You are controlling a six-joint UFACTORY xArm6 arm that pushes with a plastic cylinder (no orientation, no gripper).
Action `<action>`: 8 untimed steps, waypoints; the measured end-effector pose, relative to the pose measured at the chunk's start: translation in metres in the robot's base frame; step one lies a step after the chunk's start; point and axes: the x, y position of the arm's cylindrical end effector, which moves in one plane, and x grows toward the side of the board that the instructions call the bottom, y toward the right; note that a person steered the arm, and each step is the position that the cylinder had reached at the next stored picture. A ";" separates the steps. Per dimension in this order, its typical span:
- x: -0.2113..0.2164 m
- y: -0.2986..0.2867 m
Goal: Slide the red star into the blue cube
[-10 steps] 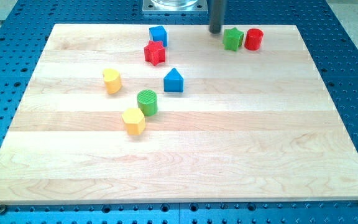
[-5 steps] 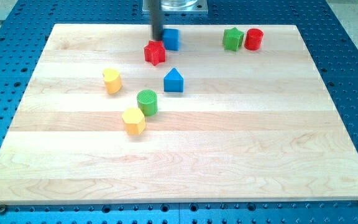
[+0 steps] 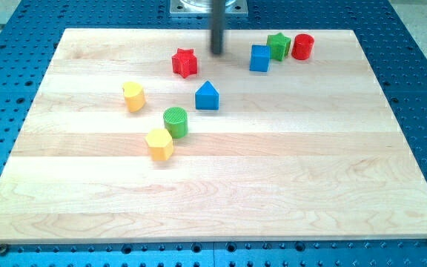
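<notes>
The red star point(image 3: 185, 63) lies near the view's top, left of centre. The blue cube point(image 3: 259, 58) sits well to its right, just left of and below the green star point(image 3: 278, 46). My tip point(image 3: 217, 51) rests on the board between the red star and the blue cube, closer to the star and slightly above both. The rod runs up out of the view's top.
A red cylinder point(image 3: 302, 46) stands right of the green star. A blue house-shaped block point(image 3: 207, 96) lies below the red star. A yellow block point(image 3: 133, 96), a green cylinder point(image 3: 175, 122) and a yellow hexagon point(image 3: 159, 144) lie at the left. The wooden board point(image 3: 273, 178) sits on a blue perforated table.
The blue cube has been pushed right, from beside the red star to next to the green star. My tip swung left and then back right to between star and cube.
</notes>
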 end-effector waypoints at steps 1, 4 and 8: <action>0.012 -0.025; 0.053 0.041; 0.194 0.116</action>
